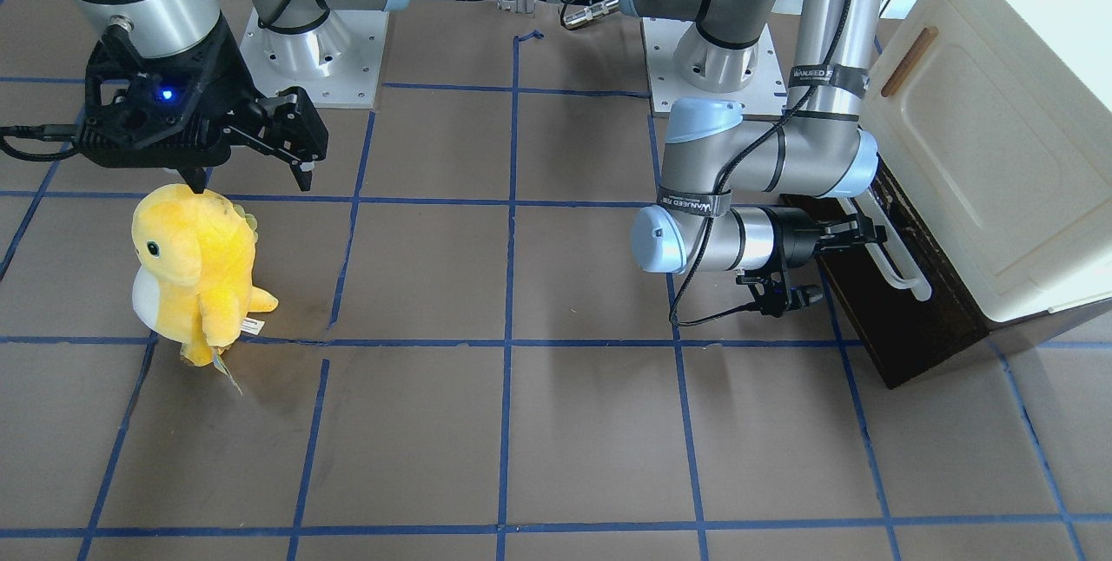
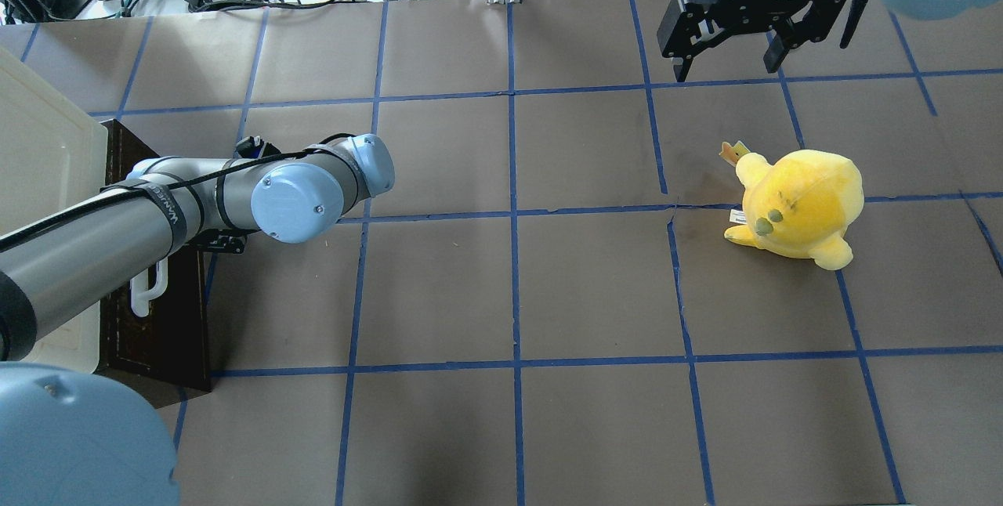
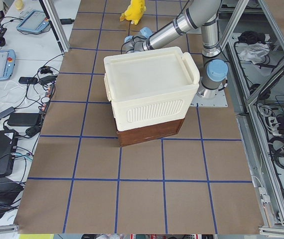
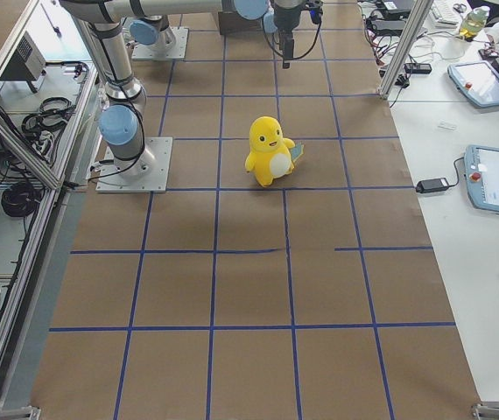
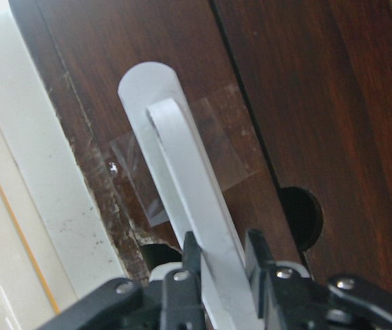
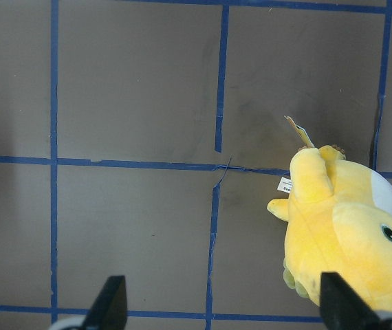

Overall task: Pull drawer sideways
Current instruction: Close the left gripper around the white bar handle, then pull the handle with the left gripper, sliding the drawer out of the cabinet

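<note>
The drawer (image 1: 903, 326) has a dark brown front and sits at the base of the cream cabinet (image 1: 982, 127), its front close against the cabinet. Its long white bar handle (image 1: 903, 274) also shows in the left wrist view (image 5: 182, 179). My left gripper (image 5: 220, 258) reaches in sideways and is shut on this handle, with one finger (image 5: 190, 251) on each side of the bar. It also shows in the front-facing view (image 1: 869, 231). My right gripper (image 1: 252, 179) is open and empty, hanging above the table far from the drawer.
A yellow plush toy (image 1: 195, 270) stands on the table just below my right gripper, and shows in the right wrist view (image 6: 347, 240). The cabinet has a small brown wooden handle (image 1: 908, 62). Blue tape lines grid the brown table.
</note>
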